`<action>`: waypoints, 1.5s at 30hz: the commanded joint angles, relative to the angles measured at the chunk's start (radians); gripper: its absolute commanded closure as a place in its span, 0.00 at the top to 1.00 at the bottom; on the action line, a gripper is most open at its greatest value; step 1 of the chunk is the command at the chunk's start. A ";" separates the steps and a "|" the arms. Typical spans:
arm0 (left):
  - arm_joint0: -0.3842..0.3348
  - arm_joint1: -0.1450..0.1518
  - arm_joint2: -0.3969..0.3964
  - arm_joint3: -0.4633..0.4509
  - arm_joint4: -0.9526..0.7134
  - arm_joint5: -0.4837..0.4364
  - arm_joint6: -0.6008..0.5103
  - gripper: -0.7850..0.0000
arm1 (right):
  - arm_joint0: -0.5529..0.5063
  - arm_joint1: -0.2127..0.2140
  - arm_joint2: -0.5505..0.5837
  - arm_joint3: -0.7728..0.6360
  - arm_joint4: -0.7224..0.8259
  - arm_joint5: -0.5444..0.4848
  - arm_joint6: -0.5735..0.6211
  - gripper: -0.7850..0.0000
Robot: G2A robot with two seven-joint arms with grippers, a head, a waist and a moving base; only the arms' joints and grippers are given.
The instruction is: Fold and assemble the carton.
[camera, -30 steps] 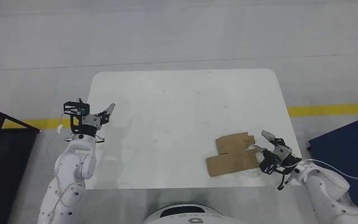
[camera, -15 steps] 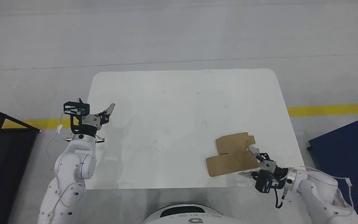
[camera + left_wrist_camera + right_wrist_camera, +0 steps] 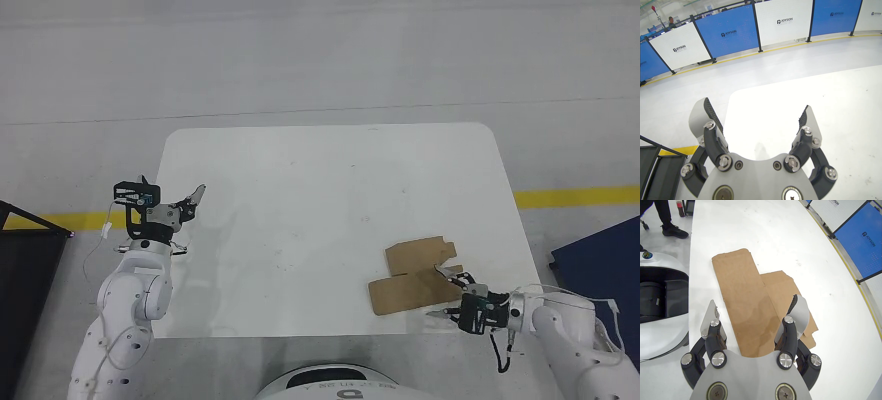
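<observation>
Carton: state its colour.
The carton is plain brown, with no pattern on the face that shows; the right wrist view shows it best.

A white table [image 3: 330, 180] with rounded corners stands on a pale grey floor [image 3: 300, 60]. A yellow line [image 3: 580, 197] crosses the floor on either side of it. Further off, a fence [image 3: 730, 32] of blue and white panels on black posts [image 3: 756, 28] rings the space, all brightly lit.

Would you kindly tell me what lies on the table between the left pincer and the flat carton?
Nothing: in the top view, the stretch of white table between the left pincer and the carton is bare.
</observation>
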 commanded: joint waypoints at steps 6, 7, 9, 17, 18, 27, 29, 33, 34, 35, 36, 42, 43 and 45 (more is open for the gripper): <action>0.000 0.000 0.000 0.000 0.000 0.000 0.000 1.00 | 0.028 0.012 -0.037 0.013 -0.001 -0.029 0.043 0.86; 0.000 0.000 0.000 0.000 0.000 0.000 0.000 1.00 | 0.031 0.014 -0.042 0.014 -0.002 -0.030 0.049 0.86; 0.000 0.000 0.000 0.000 0.000 0.000 0.000 1.00 | 0.037 0.017 -0.050 0.018 0.001 -0.034 0.061 0.87; 0.000 0.000 0.000 0.000 0.000 0.000 0.000 1.00 | 0.057 0.025 -0.068 0.028 0.037 -0.017 0.133 0.90; 0.000 0.000 0.000 0.000 0.000 0.000 0.000 1.00 | 0.059 0.026 -0.070 0.028 0.044 -0.015 0.143 0.91; 0.000 0.000 0.000 0.000 0.000 0.000 0.000 1.00 | 0.085 0.033 -0.064 0.052 0.120 -0.004 0.201 0.85; 0.000 0.000 0.000 0.000 0.000 0.000 0.000 1.00 | 0.087 0.034 -0.059 0.056 0.134 0.007 0.212 0.81; 0.000 0.000 0.000 0.000 0.000 0.000 0.000 1.00 | 0.095 0.038 -0.032 0.068 0.174 0.025 0.236 0.87; 0.000 0.000 0.000 0.000 0.000 0.000 0.000 1.00 | 0.098 0.039 -0.024 0.073 0.186 0.027 0.245 0.89; 0.000 0.000 0.000 0.000 0.000 0.000 0.000 1.00 | 0.104 0.040 -0.013 0.084 0.205 0.028 0.255 0.90; 0.000 0.000 0.000 0.000 0.000 0.000 0.000 1.00 | 0.110 0.040 -0.005 0.092 0.220 0.028 0.270 0.91; 0.000 0.000 0.000 0.000 0.000 0.000 0.000 1.00 | 0.129 0.044 0.018 0.114 0.287 0.016 0.311 0.93; 0.000 0.000 0.000 0.000 0.000 0.000 0.000 1.00 | 0.123 0.045 0.023 0.109 0.292 0.019 0.307 0.95; 0.000 0.000 0.000 0.000 0.000 0.000 0.000 1.00 | 0.102 0.048 0.034 0.095 0.295 0.033 0.291 0.99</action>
